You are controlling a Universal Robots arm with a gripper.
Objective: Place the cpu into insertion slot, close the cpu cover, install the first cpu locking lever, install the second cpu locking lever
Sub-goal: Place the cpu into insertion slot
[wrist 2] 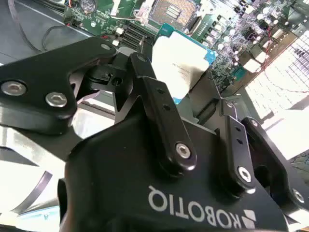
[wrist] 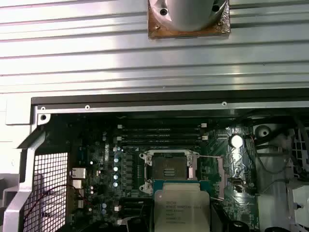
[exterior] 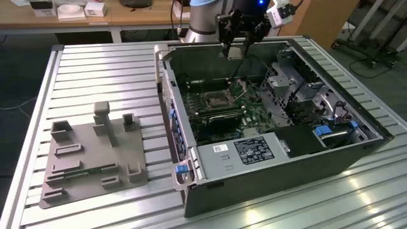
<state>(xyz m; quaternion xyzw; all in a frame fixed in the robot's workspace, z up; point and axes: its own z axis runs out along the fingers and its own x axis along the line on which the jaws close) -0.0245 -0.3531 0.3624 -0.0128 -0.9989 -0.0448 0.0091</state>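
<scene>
Closest in: the jaws are part open on the cpu (wrist 2: 186, 58), gripping it by two opposite edges with the silvery lid toward the wrist cameras. My guess is that's so the contact side goes down level and nothing gets bent.

The chip isn't seated in anything yet. It hangs well above the insertion slot (wrist: 169, 168) and a bit off to one side of it. In the first wrist view its edge just overlaps the slot's rim.

The slot itself is bare, a dark square with its metal rim showing, so it looks ready to take the chip. In the exterior view the cpu cover (exterior: 241, 88) looks swung up on its hinge right beside the slot, out of the drop path, though it's thin and hard to make out.

Around the slot is the green motherboard (wrist: 104, 162), with the long memory slots (wrist: 159, 135) just beside the slot. All of it sits in the open computer case (exterior: 273, 186), lying on its side on the slatted surface (exterior: 102, 71) so the slot faces up.
</scene>
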